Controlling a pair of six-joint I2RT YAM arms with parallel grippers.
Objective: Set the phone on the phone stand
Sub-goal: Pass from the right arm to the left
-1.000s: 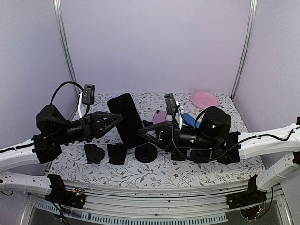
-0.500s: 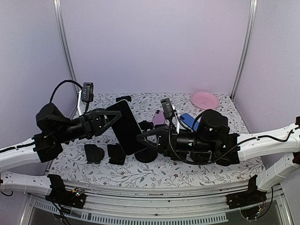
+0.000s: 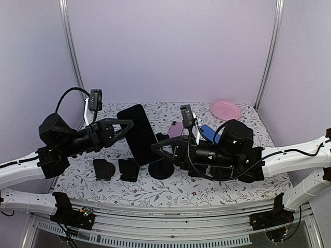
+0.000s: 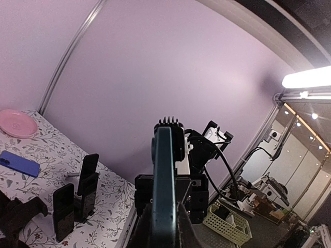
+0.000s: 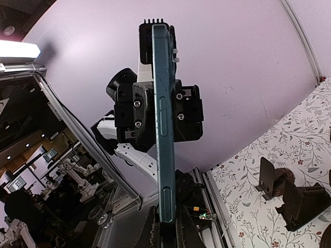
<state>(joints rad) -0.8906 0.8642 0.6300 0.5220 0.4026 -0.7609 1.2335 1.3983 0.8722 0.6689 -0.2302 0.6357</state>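
A black phone (image 3: 137, 133) hangs upright above the table, its screen facing the camera, held from both sides. My left gripper (image 3: 128, 129) is shut on its left edge and my right gripper (image 3: 155, 146) is shut on its lower right edge. The left wrist view shows the phone (image 4: 164, 175) edge-on, rising from the left gripper (image 4: 164, 230). The right wrist view shows the same phone (image 5: 163, 129), also edge-on, clamped in the right gripper (image 5: 166, 230). A black round-based phone stand (image 3: 161, 168) sits on the table just below the phone.
Two small black stands (image 3: 103, 168) (image 3: 129, 169) sit at the front left of the flowered table (image 3: 217, 188). A pink phone (image 3: 176, 128) and a blue phone (image 3: 209, 133) lie behind the right arm. A pink plate (image 3: 225, 109) rests at the back right.
The phone dipped and tilted half a second ago, then rose again and stands a little further left than a second ago. Both arms moved with it, still gripping.
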